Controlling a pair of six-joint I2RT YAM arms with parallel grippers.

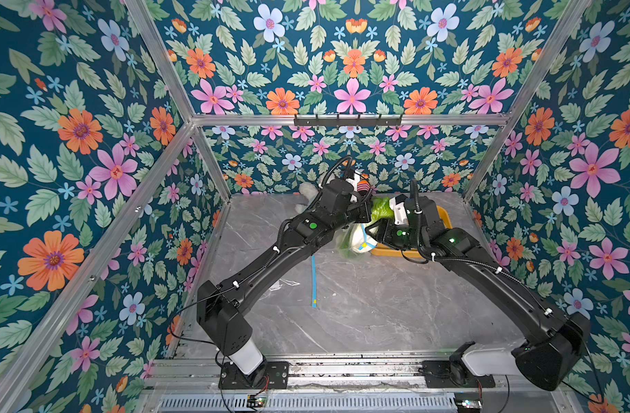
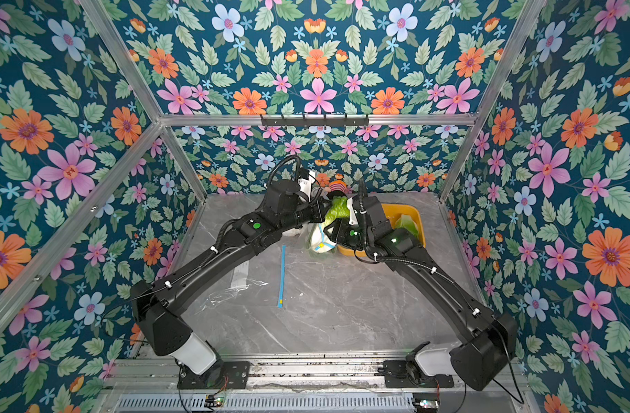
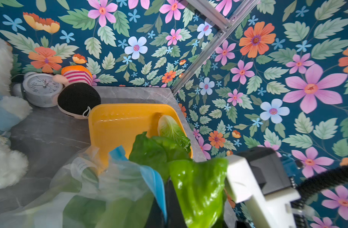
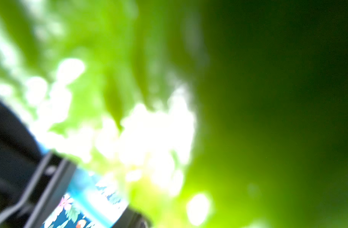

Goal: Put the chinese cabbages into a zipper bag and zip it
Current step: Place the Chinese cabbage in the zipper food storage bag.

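Left fingers [image 3: 172, 207] clamp the clear blue-rimmed zipper bag [image 3: 110, 177]; right fingers open, how far and whether moving indiscernible. Crinkly green chinese cabbage [image 3: 198, 187], probably light and soft; grasp its firmer base.

Floral wallpaper [image 1: 74, 143] and an aluminium frame [image 1: 234, 119] enclose a grey marble tabletop [image 1: 360, 314].
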